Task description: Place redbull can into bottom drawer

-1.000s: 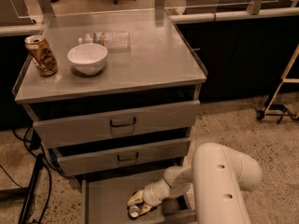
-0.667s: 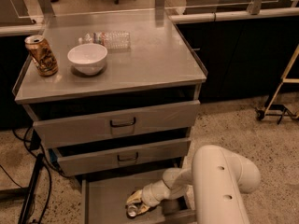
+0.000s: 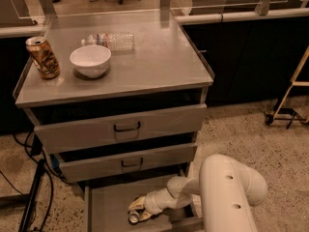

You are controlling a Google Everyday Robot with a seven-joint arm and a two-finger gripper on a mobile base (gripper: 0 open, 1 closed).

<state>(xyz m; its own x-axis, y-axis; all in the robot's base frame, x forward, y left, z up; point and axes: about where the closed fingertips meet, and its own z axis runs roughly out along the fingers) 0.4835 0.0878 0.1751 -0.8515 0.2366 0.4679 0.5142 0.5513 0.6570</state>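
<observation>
The bottom drawer [image 3: 108, 211] is pulled out at the foot of the grey cabinet, with its flat metal floor showing. My gripper [image 3: 137, 208] reaches down into it from the right, at the end of the white arm [image 3: 227, 192]. It is shut on the redbull can [image 3: 135, 217], which lies tilted low over the drawer floor with its silver top toward the camera. I cannot tell if the can touches the floor.
On the cabinet top [image 3: 159, 66] stand a gold-brown can [image 3: 43, 57], a white bowl [image 3: 90, 60] and a clear plastic bottle [image 3: 111, 40] lying down. The two upper drawers [image 3: 126, 127] are slightly open. Cables [image 3: 29, 197] run on the floor at left.
My gripper with the can has shifted slightly left and lower inside the bottom drawer. Nothing on the cabinet top has moved.
</observation>
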